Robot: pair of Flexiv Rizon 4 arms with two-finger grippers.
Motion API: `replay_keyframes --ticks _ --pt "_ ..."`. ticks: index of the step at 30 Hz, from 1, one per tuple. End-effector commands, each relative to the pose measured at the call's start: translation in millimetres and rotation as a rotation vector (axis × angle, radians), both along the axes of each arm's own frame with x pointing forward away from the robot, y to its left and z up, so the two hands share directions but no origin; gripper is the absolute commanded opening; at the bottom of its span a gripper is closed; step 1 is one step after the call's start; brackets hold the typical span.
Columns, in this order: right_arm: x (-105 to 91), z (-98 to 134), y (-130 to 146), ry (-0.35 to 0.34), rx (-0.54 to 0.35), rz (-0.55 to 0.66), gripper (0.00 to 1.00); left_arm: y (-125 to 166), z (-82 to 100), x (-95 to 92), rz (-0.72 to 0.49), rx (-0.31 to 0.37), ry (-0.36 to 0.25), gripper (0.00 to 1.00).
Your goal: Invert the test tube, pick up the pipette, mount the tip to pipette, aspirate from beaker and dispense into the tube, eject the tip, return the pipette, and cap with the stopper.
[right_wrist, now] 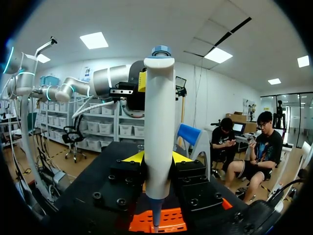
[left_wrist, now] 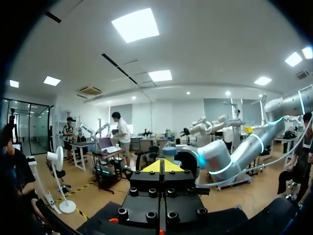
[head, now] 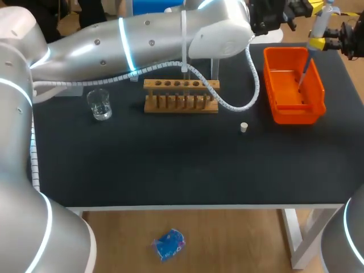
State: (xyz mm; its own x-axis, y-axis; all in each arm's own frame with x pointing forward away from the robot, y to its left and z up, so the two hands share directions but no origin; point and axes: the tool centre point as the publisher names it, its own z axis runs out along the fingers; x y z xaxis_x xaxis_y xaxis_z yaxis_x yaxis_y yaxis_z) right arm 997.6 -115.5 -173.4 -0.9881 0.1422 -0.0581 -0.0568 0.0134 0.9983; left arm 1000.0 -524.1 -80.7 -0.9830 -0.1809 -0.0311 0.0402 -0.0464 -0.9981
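Clamped on the tilted white plastic pipette (right_wrist: 159, 98), the right gripper (right_wrist: 157, 157) might have flicked its thin tip (head: 302, 77) past the rim of the orange plastic bin (head: 273, 96); the left gripper (left_wrist: 161, 166) sat clenched, empty.

One surface (head: 170, 165) carries the set. On it there are one glass beaker (head: 100, 105) at nine o'clock, one wooden rack (head: 181, 96) at twelve, one test tube (head: 185, 71) standing in that rack, one white stopper (head: 244, 127) at three, and one orange bin (head: 293, 85) at two. There is one pipette (right_wrist: 159, 127). There are two end effectors: the left end effector (left_wrist: 164, 166) and the right end effector (right_wrist: 159, 159).
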Motion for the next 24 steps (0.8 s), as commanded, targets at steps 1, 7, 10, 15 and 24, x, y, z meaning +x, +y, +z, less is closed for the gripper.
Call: replay_keyframes --ticks 1,7,10,15,24 --pt "1.1 7 0 -0.001 0.000 0.007 0.00 -6 -9.0 -1.5 0.049 0.005 0.004 0.00" --pt "1.1 7 0 -0.001 0.000 0.007 0.00 -7 -14.1 -0.8 0.054 0.016 0.013 0.00" --pt "1.1 7 0 -0.001 0.000 0.007 0.00 -7 -16.8 0.1 0.057 0.015 0.019 0.00" --pt "1.1 7 0 -0.001 0.000 0.007 0.00 -7 -21.1 1.2 0.061 0.014 0.028 0.00" --pt "1.1 7 0 -0.001 0.000 0.007 0.00 -8 -25.0 2.0 0.064 0.015 0.039 0.00"
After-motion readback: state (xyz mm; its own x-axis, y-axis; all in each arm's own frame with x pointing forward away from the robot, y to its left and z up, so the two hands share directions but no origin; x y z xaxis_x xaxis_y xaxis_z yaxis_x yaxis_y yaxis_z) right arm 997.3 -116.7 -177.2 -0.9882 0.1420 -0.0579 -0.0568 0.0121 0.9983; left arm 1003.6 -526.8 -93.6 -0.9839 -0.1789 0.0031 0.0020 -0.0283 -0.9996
